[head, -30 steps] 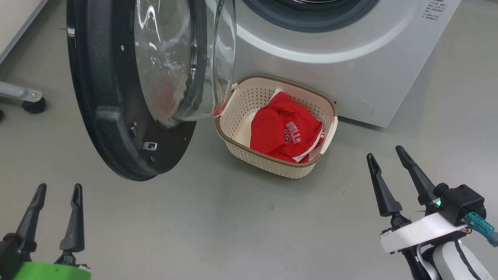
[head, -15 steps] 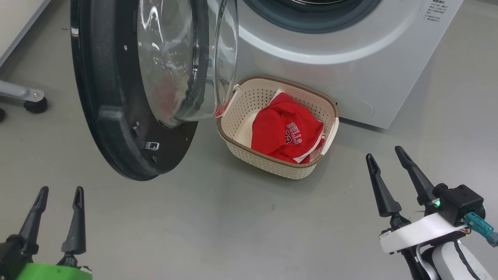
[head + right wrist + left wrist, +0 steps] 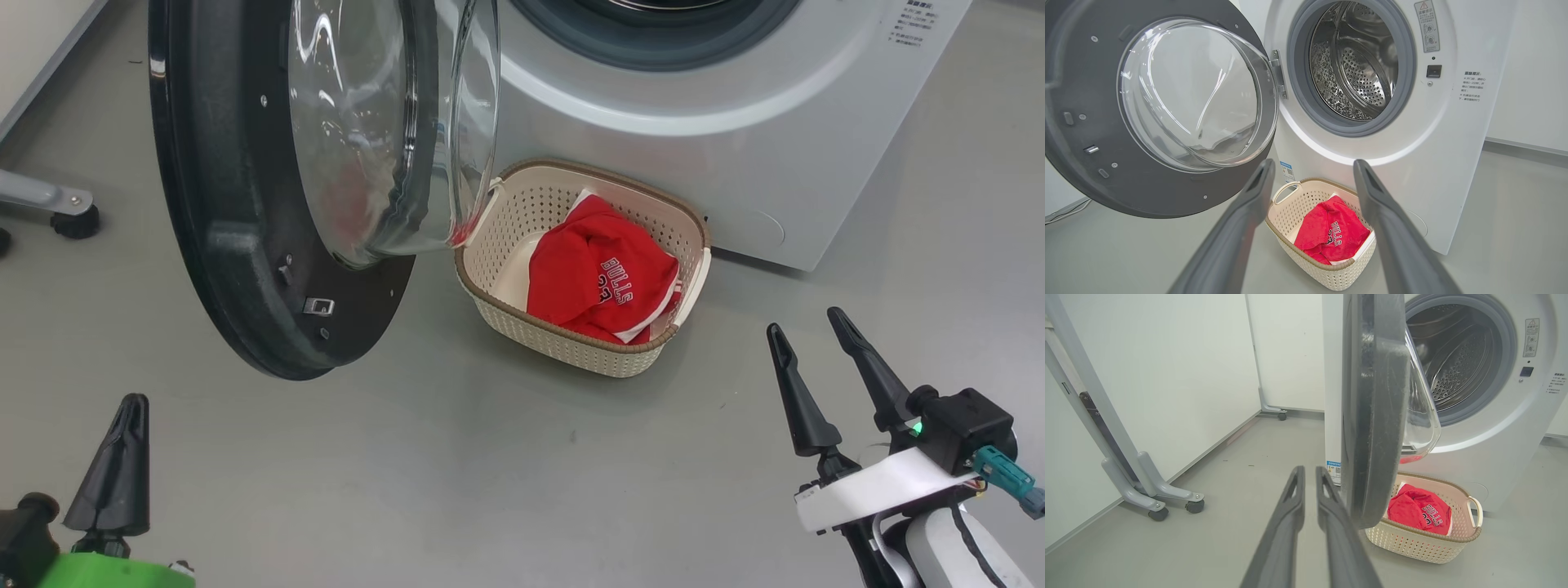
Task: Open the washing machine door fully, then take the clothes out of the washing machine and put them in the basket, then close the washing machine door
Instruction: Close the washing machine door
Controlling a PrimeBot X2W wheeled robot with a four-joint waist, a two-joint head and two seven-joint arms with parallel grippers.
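**Door's the only job left, and the left arm is the one sitting by it**

Head view: the washing machine door (image 3: 237, 245) hangs wide open, inner side and glass bowl facing the camera. The left end effector (image 3: 131, 408) sits low, below the door's bottom rim and a bit to its outer side, fingers pinched together on nothing. The right end effector (image 3: 806, 321) is well apart from the door, past the basket (image 3: 563, 347), fingers spread and empty. The basket sits just beside the door's glass bowl, with the clothes (image 3: 596, 278) piled inside it.

Left wrist view: the door is nearly edge-on here, standing upright just to one side of the clenched fingers (image 3: 1294, 498) and a little beyond their tips. The glass bulges away towards the washing machine (image 3: 1494, 428). My read is that the end effector lines up with the door's free edge, so a sideways push on the outer face would swing it shut.

Right wrist view: between the released fingers (image 3: 1249, 196) I see the basket beyond the door's lower rim, red clothes in it. The drum (image 3: 1355, 69) behind the door looks empty, as far as the angle shows. So I reckon unloading is done and the left arm should close up.
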